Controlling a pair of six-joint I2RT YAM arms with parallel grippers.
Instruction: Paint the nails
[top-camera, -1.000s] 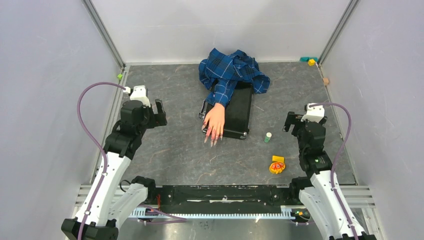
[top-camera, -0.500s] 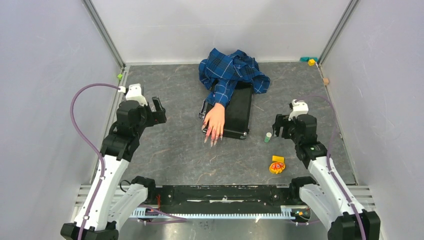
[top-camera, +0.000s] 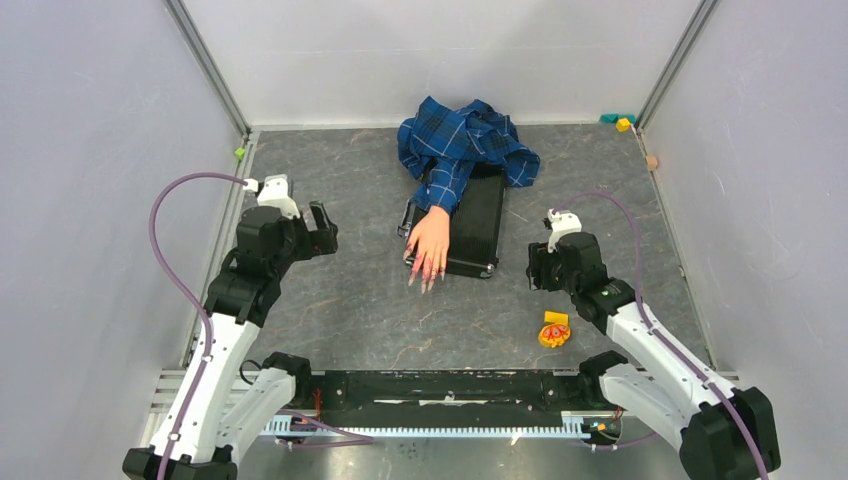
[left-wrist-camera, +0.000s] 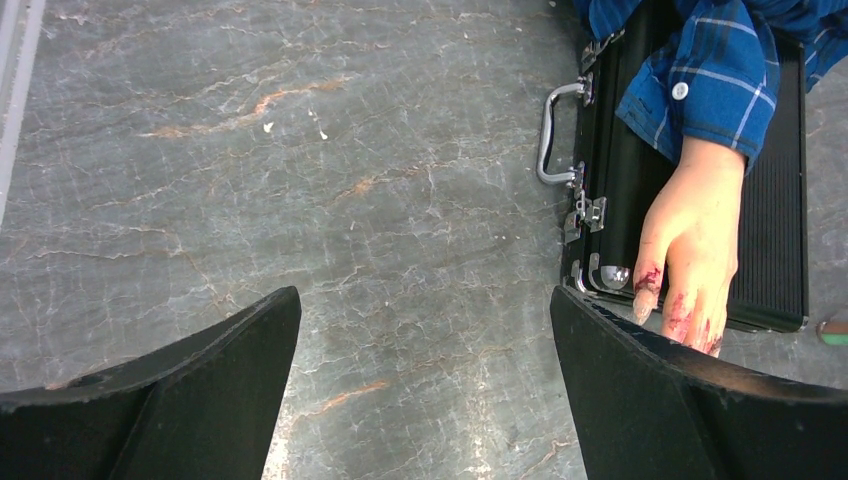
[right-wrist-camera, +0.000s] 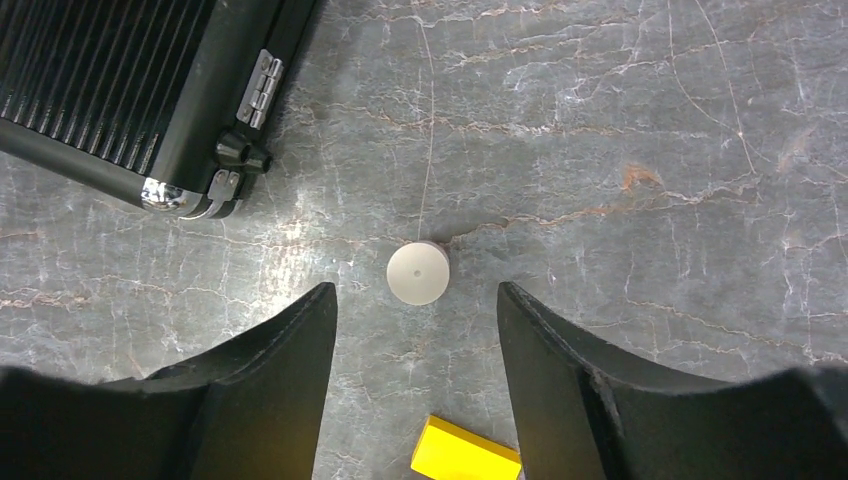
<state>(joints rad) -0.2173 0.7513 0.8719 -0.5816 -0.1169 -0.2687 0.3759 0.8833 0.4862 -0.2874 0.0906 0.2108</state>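
A black case (top-camera: 482, 222) carries a blue plaid sleeve (top-camera: 452, 165) over its far end and a pale mannequin hand (top-camera: 430, 240) at its near-left corner, the nails (top-camera: 425, 280) overhanging its near edge. Left of the case hangs the left gripper (left-wrist-camera: 425, 300), fingers apart. Off the case's near-right corner, the right gripper (right-wrist-camera: 417, 290), jaws spread, hovers over a white-capped bottle (right-wrist-camera: 417, 272).

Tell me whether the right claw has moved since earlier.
Yes: the right claw swung left toward the black case, now above the white-capped bottle.
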